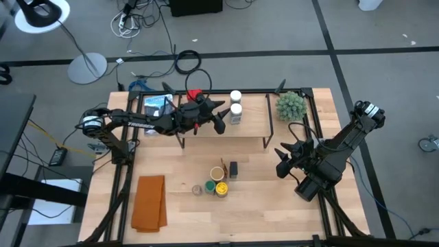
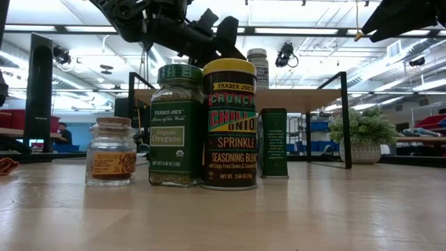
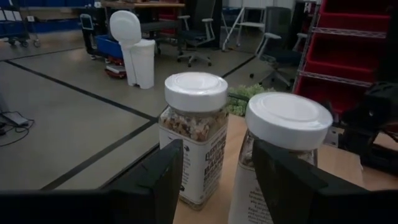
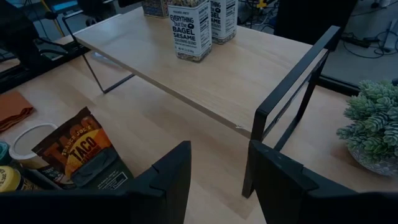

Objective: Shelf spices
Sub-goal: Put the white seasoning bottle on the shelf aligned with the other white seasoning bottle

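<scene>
Two white-lidded jars, one shelf

Two jars were set side by side on the shelf, toward its right half. A cluster of spice containers was grouped on the table before the shelf (a small box at the cluster's right edge). A cloth was laid on the table left of the cluster. A plant was placed just right of the shelf, at the table's far edge.

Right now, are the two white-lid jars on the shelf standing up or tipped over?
Standing up. Both white-lid jars sit upright on the shelf, lids on top.
</scene>
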